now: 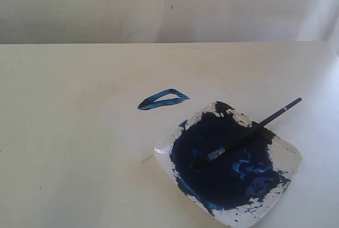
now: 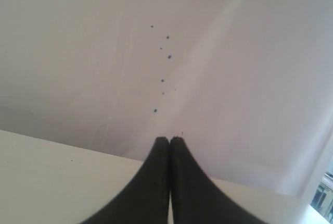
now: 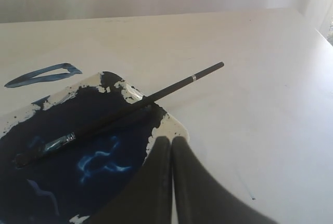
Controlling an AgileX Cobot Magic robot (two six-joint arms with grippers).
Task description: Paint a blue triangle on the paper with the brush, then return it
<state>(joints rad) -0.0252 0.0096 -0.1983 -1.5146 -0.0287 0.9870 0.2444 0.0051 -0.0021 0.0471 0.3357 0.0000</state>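
A small flattened blue triangle [image 1: 163, 99] [image 3: 42, 74] is painted on the white paper [image 1: 153, 124], which lies flat on the off-white table. The black-handled brush [image 1: 249, 132] [image 3: 135, 107] rests across the paint dish [image 1: 288, 156] [image 3: 174, 125], bristles in the dark blue pool, handle end sticking out past the far rim. My right gripper [image 3: 171, 139] is shut and empty, well above the table, apart from the brush. My left gripper [image 2: 169, 139] is shut and empty, facing the wall above the table edge. Neither arm shows in the exterior view.
The dish overlaps the paper's near right corner. A pale wall [image 1: 169, 5] with small dark specks [image 2: 169, 56] rises behind the table [image 1: 63, 132]. The table's right edge [image 1: 331, 53] lies far from the dish.
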